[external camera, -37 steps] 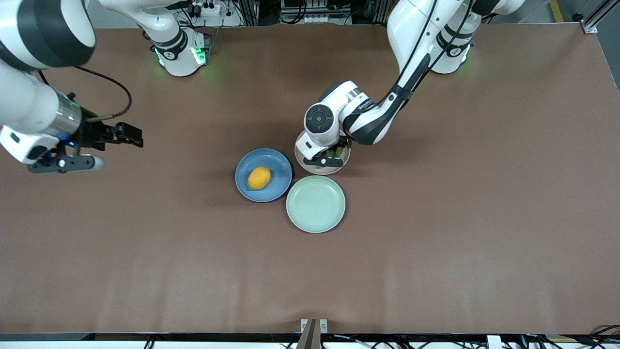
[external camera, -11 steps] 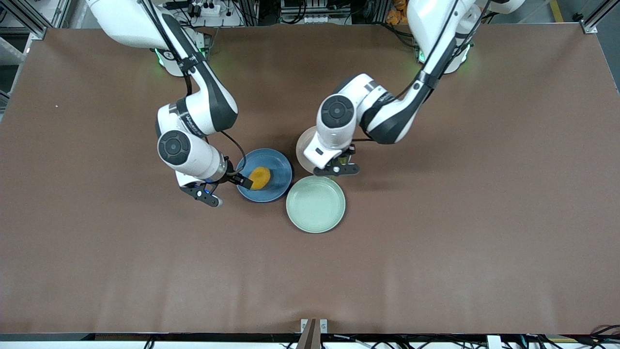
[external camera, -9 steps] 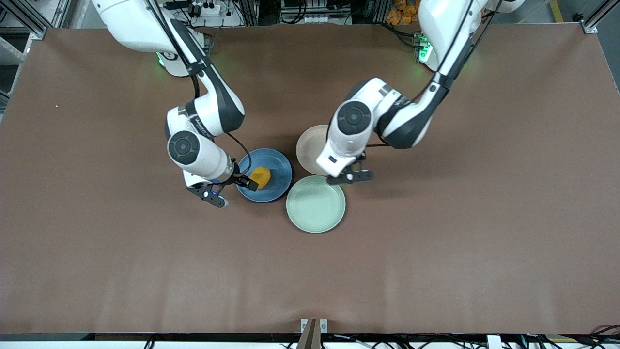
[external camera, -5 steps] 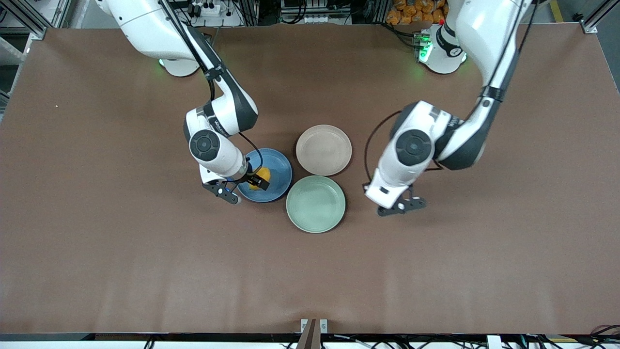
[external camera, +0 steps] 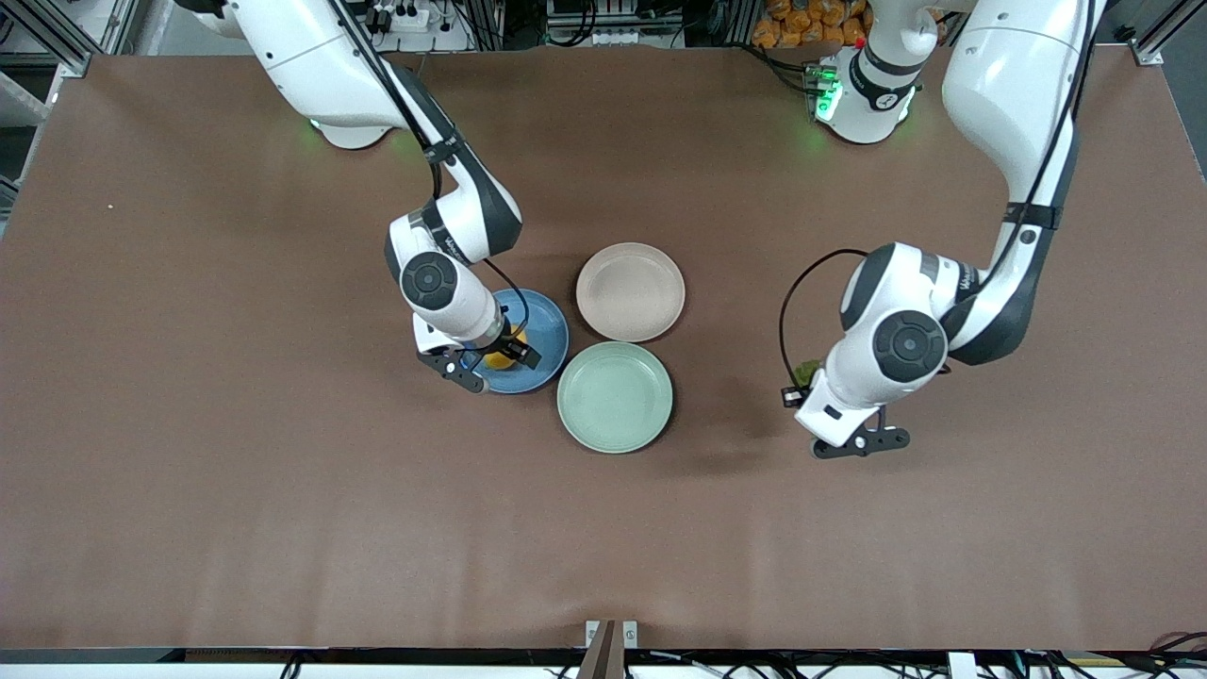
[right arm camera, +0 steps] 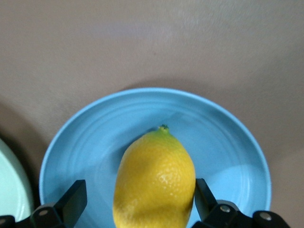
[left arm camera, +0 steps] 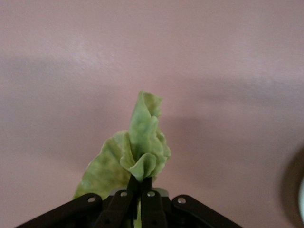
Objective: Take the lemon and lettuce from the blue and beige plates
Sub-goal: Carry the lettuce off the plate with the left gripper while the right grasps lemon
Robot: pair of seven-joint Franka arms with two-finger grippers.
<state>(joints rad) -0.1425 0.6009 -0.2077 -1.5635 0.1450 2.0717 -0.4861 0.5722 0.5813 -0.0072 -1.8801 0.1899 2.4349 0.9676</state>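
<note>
The lemon (right arm camera: 154, 180) lies on the blue plate (right arm camera: 228, 142). My right gripper (right arm camera: 138, 202) is open and low over that plate, one finger on each side of the lemon. In the front view the right gripper (external camera: 506, 352) hides most of the lemon (external camera: 496, 359) on the blue plate (external camera: 545, 329). My left gripper (left arm camera: 141, 184) is shut on the lettuce (left arm camera: 140, 142), a crinkled green leaf, and holds it above bare table. In the front view the left gripper (external camera: 802, 383) and the lettuce (external camera: 804, 372) are toward the left arm's end. The beige plate (external camera: 630, 291) is empty.
An empty mint-green plate (external camera: 614, 396) lies nearer to the front camera than the beige plate and touches both other plates. Its rim shows in the right wrist view (right arm camera: 9, 185). Brown table surface (external camera: 990, 528) surrounds the left gripper.
My left gripper lifted the lettuce off the beige plate and carried it toward the left arm's end. My right gripper came in from its end of the table and closed in around the lemon.
</note>
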